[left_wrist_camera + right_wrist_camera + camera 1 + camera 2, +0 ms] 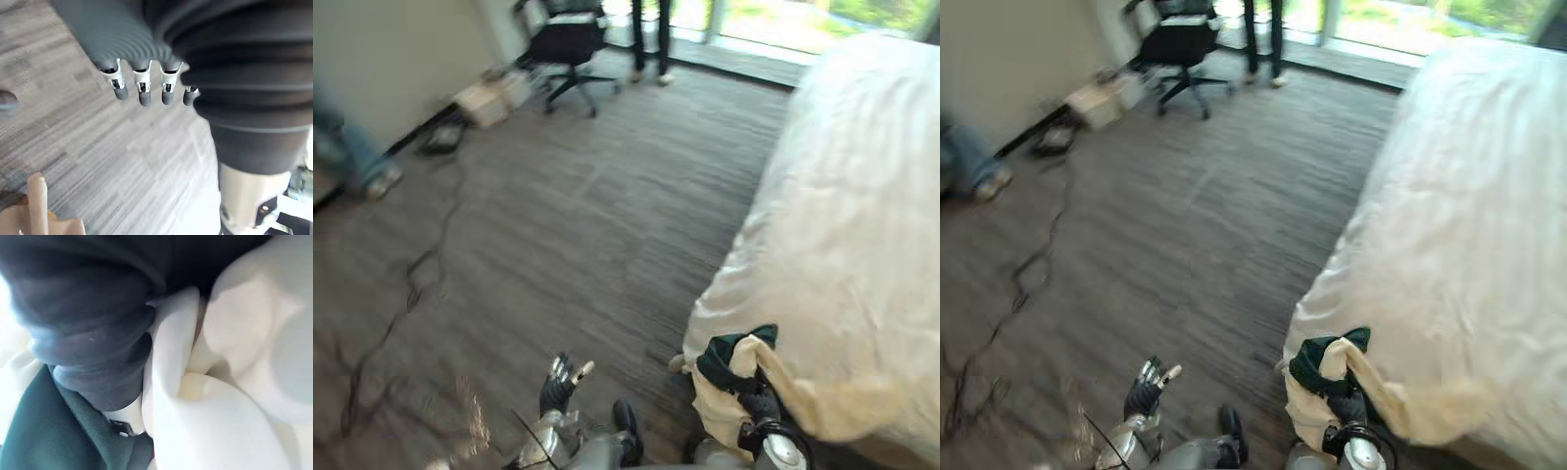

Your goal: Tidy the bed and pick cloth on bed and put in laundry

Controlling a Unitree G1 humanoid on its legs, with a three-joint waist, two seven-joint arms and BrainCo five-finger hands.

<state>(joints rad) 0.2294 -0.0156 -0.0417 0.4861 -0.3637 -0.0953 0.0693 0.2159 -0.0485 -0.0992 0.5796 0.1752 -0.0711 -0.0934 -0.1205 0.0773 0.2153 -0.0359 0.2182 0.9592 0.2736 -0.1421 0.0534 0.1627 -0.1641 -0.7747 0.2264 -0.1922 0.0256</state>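
Note:
A white bed (pixel 862 196) fills the right side, its near corner beside me. At that corner my right hand (pixel 761 406) is shut on a bunched cloth, cream (pixel 742 358) with a dark green part (pixel 722 351). The bundle stands up over the hand and a cream tail trails onto the bed edge (pixel 813 411). In the right wrist view the cream folds (pixel 220 421) and green fabric (pixel 39 431) press against the hand's cover, hiding the fingers. My left hand (pixel 558 384) hangs open over the carpet to the left of the bed, holding nothing, its fingertips (pixel 142 95) above bare floor.
Grey carpet (pixel 568 225) stretches away on the left. A black office chair (pixel 570 44) and a person's legs (pixel 651 39) stand at the far end by the window. Boxes (pixel 494 93) sit along the left wall, cables (pixel 411 284) run across the floor, and another person's foot (pixel 372 181) shows at far left.

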